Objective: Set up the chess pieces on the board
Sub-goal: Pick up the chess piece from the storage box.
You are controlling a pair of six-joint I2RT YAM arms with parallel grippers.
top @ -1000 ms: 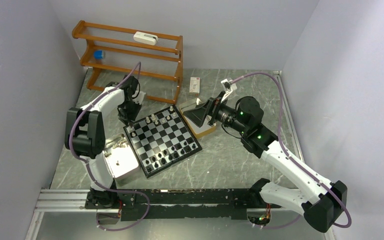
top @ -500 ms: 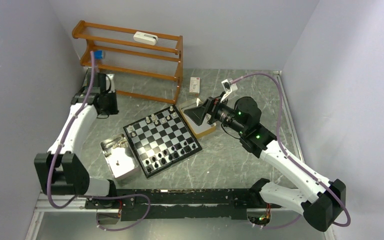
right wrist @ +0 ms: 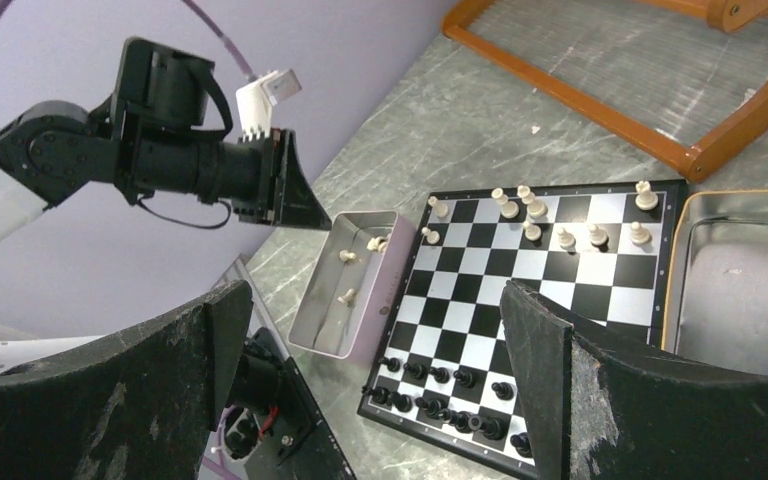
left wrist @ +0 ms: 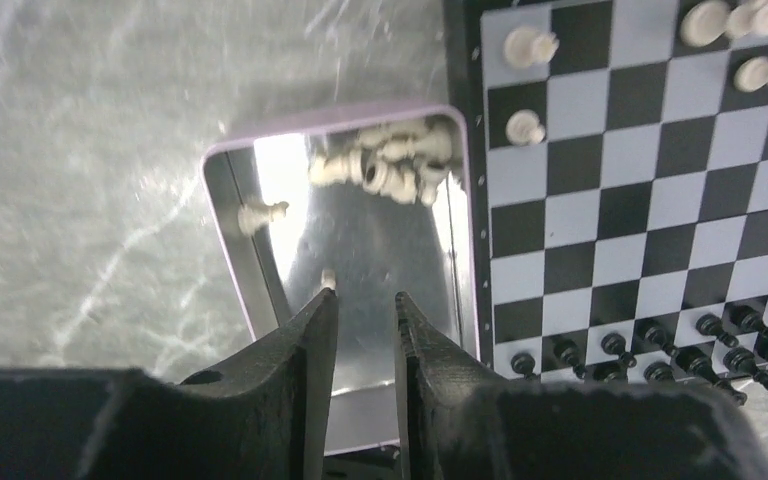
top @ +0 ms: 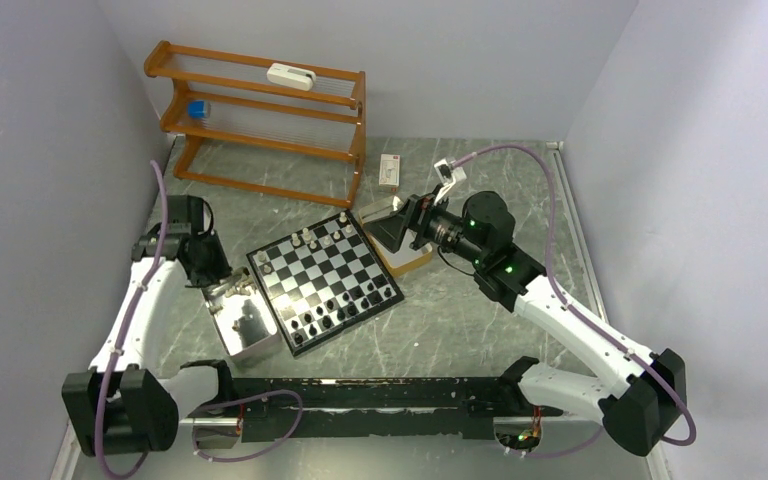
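Observation:
The board [top: 325, 285] lies at the table's middle, with a few white chess pieces [top: 310, 238] on its far rows and black chess pieces [top: 345, 310] along its near rows. To its left stands a metal tray [top: 260, 345] holding several loose white pieces [left wrist: 390, 160]. My left gripper [left wrist: 365, 300] hovers over that tray, its jaws a narrow gap apart with nothing between them. One small white piece [left wrist: 328, 278] lies just beyond its left fingertip. My right gripper [right wrist: 375, 290] is wide open and empty, high above the board's far right corner.
A second tray [right wrist: 740, 270] with an orange rim sits under my right gripper, right of the board. A wooden rack [top: 260, 110] stands at the back left, a small box [top: 390, 172] beside it. A metal rail [top: 360, 392] runs along the near edge.
My left arm swung from the board's far left corner out toward the rack, then back down over the left tray. My right gripper barely moved and stayed wide open.

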